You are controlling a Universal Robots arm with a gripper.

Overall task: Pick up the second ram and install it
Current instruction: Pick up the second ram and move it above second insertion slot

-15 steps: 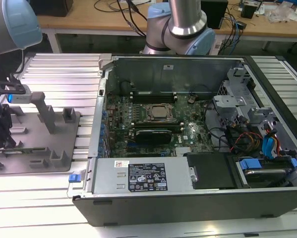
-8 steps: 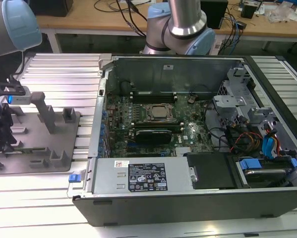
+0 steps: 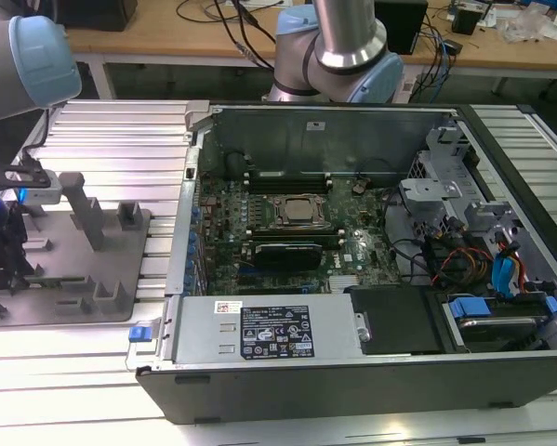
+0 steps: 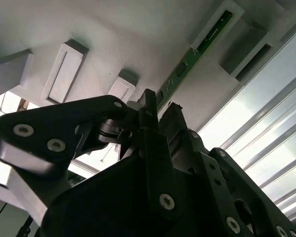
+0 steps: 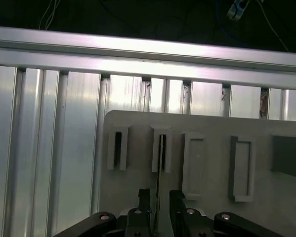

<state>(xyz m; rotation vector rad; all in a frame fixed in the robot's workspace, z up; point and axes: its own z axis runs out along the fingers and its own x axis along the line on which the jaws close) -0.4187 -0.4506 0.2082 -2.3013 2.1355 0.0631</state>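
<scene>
The second ram [image 5: 158, 168] is a thin green stick standing on edge in a slot of the grey fixture tray [image 5: 212, 123]. The second wrist view shows its green edge [image 4: 190, 59] running away from the fingertips along the tray. My gripper [image 5: 159, 197] is low over the tray and straddles the near end of the stick, one dark finger [image 5: 144, 196] on each side with a small gap to the board. It is open. In the exterior view the gripper [image 3: 6, 246] hangs over the tray [image 3: 111, 279] at that view's left.
An open computer case [image 3: 352, 372] lies at the exterior view's middle and right, its green motherboard [image 3: 352, 246] and processor socket [image 3: 295, 210] exposed. Grey posts [image 3: 81, 209] stand on the tray. Ribbed aluminium table rails [image 5: 49, 148] run beside the tray.
</scene>
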